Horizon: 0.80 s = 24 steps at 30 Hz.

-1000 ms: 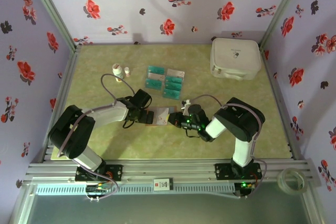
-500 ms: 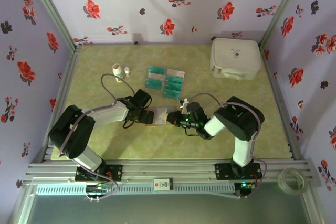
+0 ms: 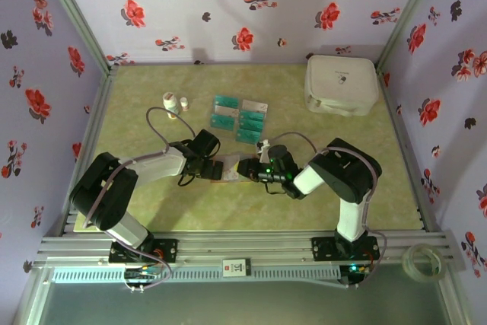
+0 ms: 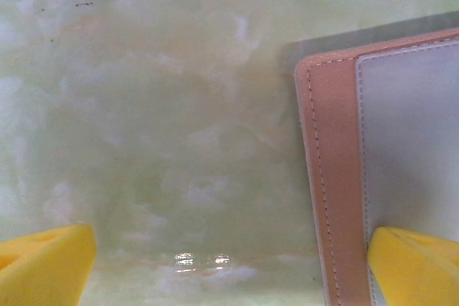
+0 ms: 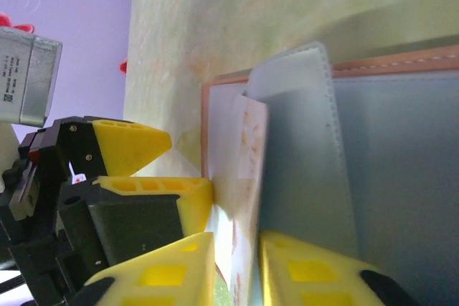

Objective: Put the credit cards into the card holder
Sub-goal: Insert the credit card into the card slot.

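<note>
I judge a card is being seated. The holder [image 3: 232, 167] lies open on the surface, the left fingers [image 4: 412, 266] spread wide with one on its edge. The right fingers [image 5: 315, 277] stand narrowly around a card [image 5: 251, 141]; I cannot tell if they grip it. Next: let go cleanly, then fetch from the cards [image 3: 240, 118] beyond the holder.

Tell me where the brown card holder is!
In the top view the card holder lies near the front middle, right between the left gripper and right gripper, just nearer than the credit cards.
</note>
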Each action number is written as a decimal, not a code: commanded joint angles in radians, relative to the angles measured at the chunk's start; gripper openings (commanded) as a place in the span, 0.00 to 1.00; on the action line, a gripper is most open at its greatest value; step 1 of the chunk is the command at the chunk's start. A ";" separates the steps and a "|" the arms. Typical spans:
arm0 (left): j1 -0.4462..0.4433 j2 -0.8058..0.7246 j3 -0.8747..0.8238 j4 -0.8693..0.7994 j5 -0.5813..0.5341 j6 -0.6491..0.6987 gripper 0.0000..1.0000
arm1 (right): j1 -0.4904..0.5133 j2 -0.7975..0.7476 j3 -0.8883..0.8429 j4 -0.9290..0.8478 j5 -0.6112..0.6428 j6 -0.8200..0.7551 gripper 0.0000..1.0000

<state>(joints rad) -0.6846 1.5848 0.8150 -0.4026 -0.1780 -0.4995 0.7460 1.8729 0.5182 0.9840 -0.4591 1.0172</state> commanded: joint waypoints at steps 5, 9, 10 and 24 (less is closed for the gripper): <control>0.027 -0.004 -0.013 0.003 0.015 -0.038 1.00 | -0.007 -0.081 0.074 -0.385 0.059 -0.125 0.36; 0.061 -0.043 -0.010 0.002 0.051 -0.043 1.00 | -0.006 -0.137 0.132 -0.546 0.096 -0.184 0.44; 0.071 -0.052 -0.013 0.002 0.059 -0.046 1.00 | -0.005 -0.150 0.147 -0.581 0.104 -0.199 0.47; 0.127 -0.102 -0.036 -0.039 0.056 -0.057 1.00 | 0.011 -0.250 0.301 -0.969 0.250 -0.361 0.46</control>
<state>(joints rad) -0.5644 1.4971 0.7914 -0.4065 -0.1192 -0.5430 0.7490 1.6455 0.7811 0.1513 -0.2886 0.7189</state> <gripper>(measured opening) 0.997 0.482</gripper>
